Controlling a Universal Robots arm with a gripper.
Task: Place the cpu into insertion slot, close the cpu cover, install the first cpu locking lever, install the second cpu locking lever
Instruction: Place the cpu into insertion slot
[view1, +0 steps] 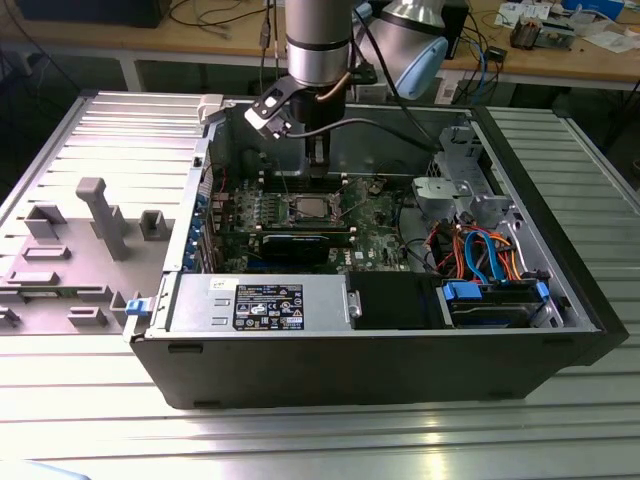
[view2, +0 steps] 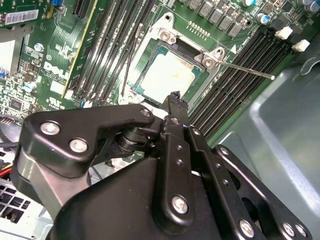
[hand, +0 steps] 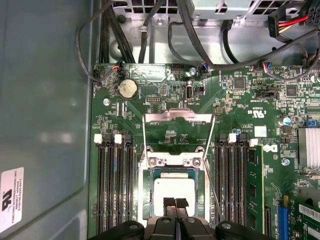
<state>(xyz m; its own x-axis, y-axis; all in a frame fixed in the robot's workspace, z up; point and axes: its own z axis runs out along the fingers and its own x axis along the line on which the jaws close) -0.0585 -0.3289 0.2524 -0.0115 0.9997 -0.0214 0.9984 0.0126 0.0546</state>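
Observation:
The cpu (hand: 173, 190), a pale silver square, lies flat in the insertion slot (hand: 173, 172) on the green motherboard; the second wrist view shows the cpu (view2: 167, 75) seated too. The cpu cover (hand: 179, 115), a silver frame with a window, stands swung open beyond the slot. A thin locking lever (view2: 246, 69) sticks out from one socket corner, and another lever (view2: 127, 65) runs along the opposite side. My gripper (hand: 175, 202) hangs just above the cpu's near edge, fingers shut together with nothing between them. In the exterior view the gripper (view1: 316, 165) points down over the socket (view1: 308, 208).
Long black memory slots (hand: 115, 185) flank the socket on both sides. The open computer case (view1: 380, 350) has a drive cage (view1: 465, 170) and a bundle of coloured cables (view1: 480, 255) on the exterior view's right, and a power supply (view1: 260, 305) at the front.

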